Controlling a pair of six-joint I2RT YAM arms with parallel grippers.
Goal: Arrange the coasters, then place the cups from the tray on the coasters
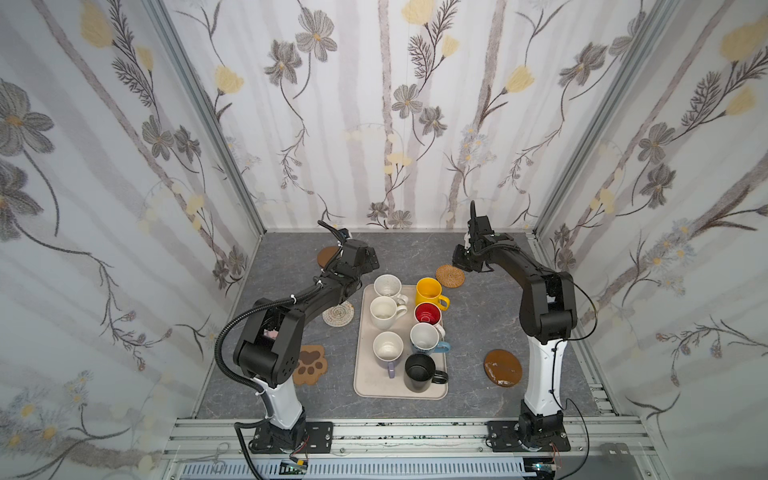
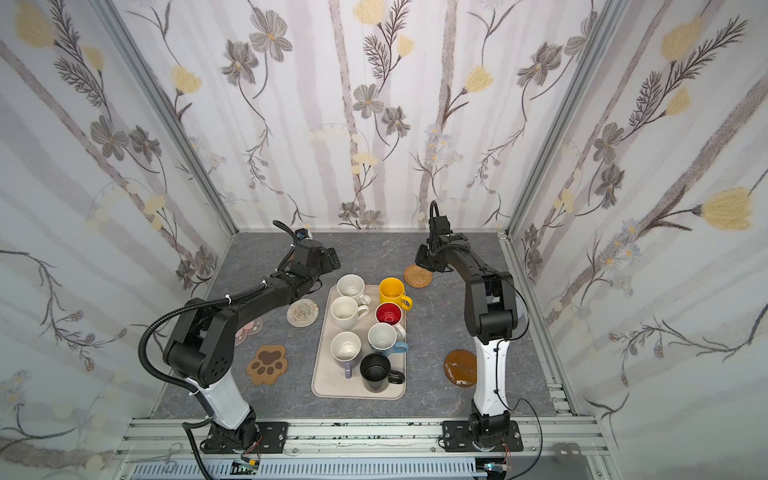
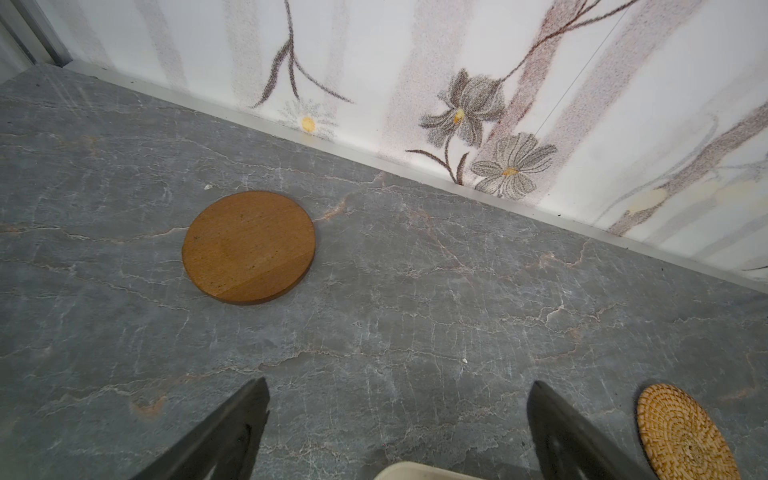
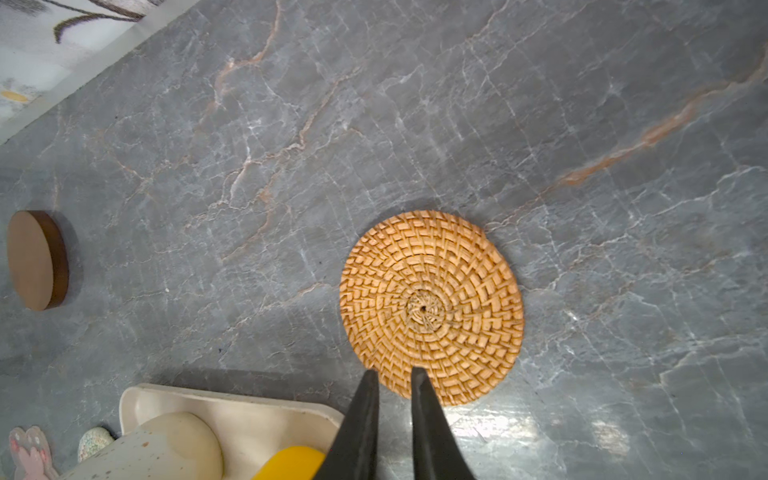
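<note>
Several cups stand on the beige tray (image 1: pixel 360 384), among them a yellow one (image 1: pixel 429 291) and a black one (image 1: pixel 419 371). The woven rattan coaster (image 4: pixel 432 307) lies flat beyond the tray's far right corner. My right gripper (image 4: pixel 394 371) hovers at its near edge, jaws a narrow gap apart with nothing pinched. The wooden disc coaster (image 3: pixel 248 247) lies at the far left. My left gripper (image 3: pixel 399 382) is wide open and empty over bare table near it. Crocheted (image 1: pixel 338 314), paw (image 1: pixel 309 364) and amber (image 1: pixel 503 368) coasters lie around the tray.
A pink flower coaster (image 2: pixel 249 328) peeks out under the left arm. The back wall (image 3: pixel 457 83) runs close behind the wooden disc. Side walls and the front rail (image 1: pixel 395 432) bound the grey marble table (image 1: pixel 478 324).
</note>
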